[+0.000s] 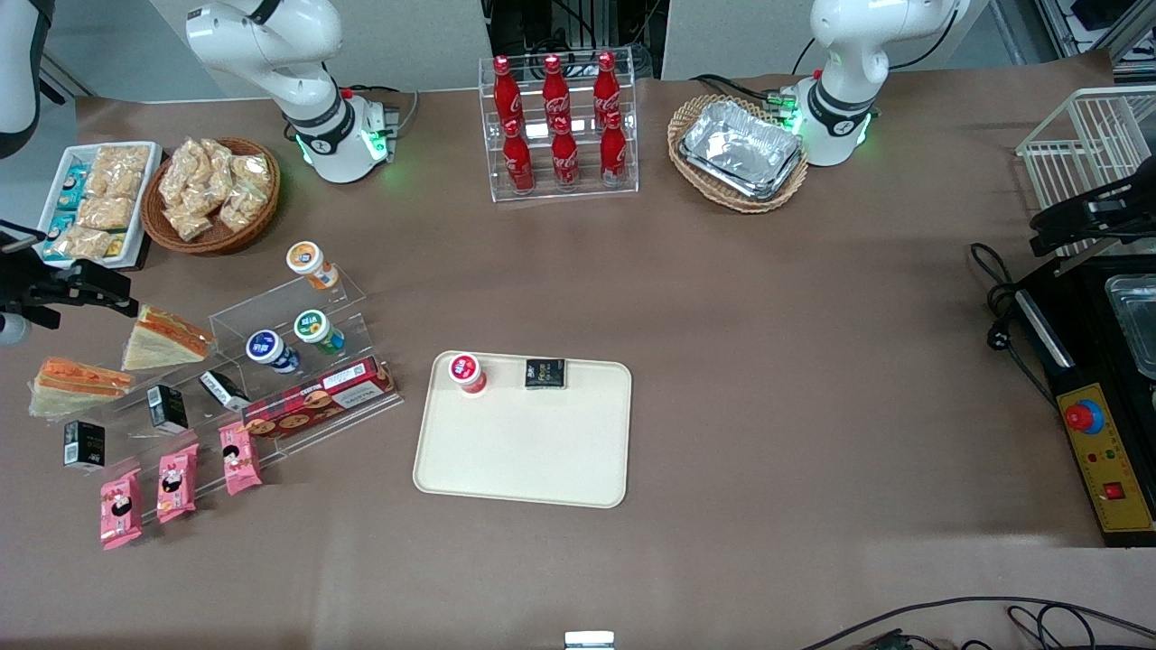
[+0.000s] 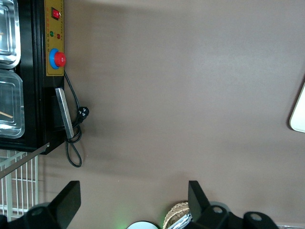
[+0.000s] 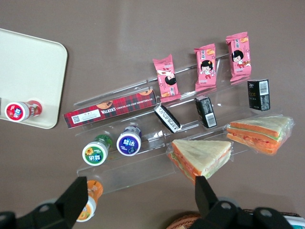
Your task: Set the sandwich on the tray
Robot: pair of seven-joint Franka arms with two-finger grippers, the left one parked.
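Front view: I see the gripper (image 1: 68,287) hovering above the working arm's end of the table, just beside the sandwich (image 1: 165,338), a pale wedge in glossy clear wrap on the clear acrylic stepped rack (image 1: 271,379). A second wrapped wedge (image 1: 77,386) lies nearer the camera. The flat cream tray (image 1: 524,451), rounded at its corners, carries a red-capped bottle (image 1: 467,372) and a small black packet (image 1: 545,373).

Right wrist view: I read the claw (image 3: 140,193) as spread wide and empty, high above the sandwich (image 3: 202,157); orange and green filling shows at its cut edge.

Left wrist view: only one tray corner (image 2: 299,114) shows.
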